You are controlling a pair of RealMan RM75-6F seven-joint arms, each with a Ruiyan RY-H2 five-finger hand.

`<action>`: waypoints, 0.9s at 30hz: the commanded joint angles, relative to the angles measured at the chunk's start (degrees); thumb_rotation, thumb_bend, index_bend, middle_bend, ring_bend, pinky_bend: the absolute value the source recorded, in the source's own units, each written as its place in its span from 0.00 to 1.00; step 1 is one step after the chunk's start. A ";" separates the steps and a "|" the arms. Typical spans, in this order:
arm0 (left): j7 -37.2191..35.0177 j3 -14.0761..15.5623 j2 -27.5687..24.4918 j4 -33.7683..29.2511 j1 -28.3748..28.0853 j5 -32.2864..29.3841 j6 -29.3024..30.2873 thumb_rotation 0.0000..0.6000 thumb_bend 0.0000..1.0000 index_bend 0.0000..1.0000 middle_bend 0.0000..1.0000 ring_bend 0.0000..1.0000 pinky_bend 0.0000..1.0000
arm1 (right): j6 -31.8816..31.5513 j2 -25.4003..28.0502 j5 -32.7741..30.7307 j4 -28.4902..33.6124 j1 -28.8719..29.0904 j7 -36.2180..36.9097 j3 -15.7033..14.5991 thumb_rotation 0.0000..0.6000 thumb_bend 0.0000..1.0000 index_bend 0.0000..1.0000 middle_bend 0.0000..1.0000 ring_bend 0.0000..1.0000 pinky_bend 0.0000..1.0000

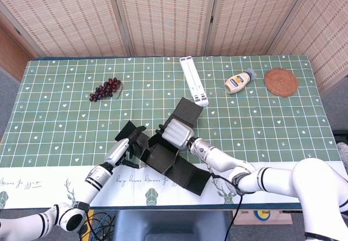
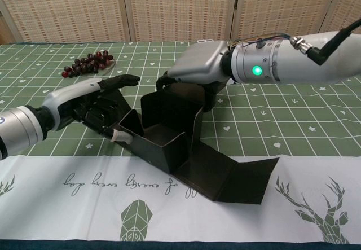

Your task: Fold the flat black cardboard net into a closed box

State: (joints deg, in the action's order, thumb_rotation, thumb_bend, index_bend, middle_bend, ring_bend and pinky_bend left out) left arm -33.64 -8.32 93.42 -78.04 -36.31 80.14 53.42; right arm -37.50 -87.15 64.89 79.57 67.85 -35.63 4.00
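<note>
The black cardboard net (image 1: 163,156) (image 2: 169,134) stands partly folded near the table's front, with walls raised around an open-topped cell. One long flap (image 2: 231,176) lies flat toward the front right, and another flap (image 1: 186,112) sticks up behind. My right hand (image 1: 175,132) (image 2: 197,69) reaches over the rear wall from the right and grips its top edge, fingers curled over it. My left hand (image 1: 124,149) (image 2: 90,104) is at the left side, fingers spread, its palm against the left side flap, holding nothing.
A bunch of dark grapes (image 1: 106,88) (image 2: 87,62) lies at the back left. A white folded stand (image 1: 194,81), a mayonnaise bottle (image 1: 239,81) and a woven coaster (image 1: 280,81) sit at the back right. A white printed runner (image 2: 84,199) covers the front edge.
</note>
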 commanded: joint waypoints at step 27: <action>-24.77 3.81 -2.49 1.34 -2.92 4.48 -7.06 1.00 0.05 0.12 0.04 0.57 0.77 | -3.59 -0.82 14.29 -1.30 -0.43 1.16 -2.27 1.00 0.35 0.33 0.38 0.82 1.00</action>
State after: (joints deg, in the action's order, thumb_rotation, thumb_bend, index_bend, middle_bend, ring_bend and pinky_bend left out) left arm -57.74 -4.81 90.97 -76.76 -39.02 84.18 46.43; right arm -40.88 -87.83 78.79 78.49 67.45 -34.60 1.72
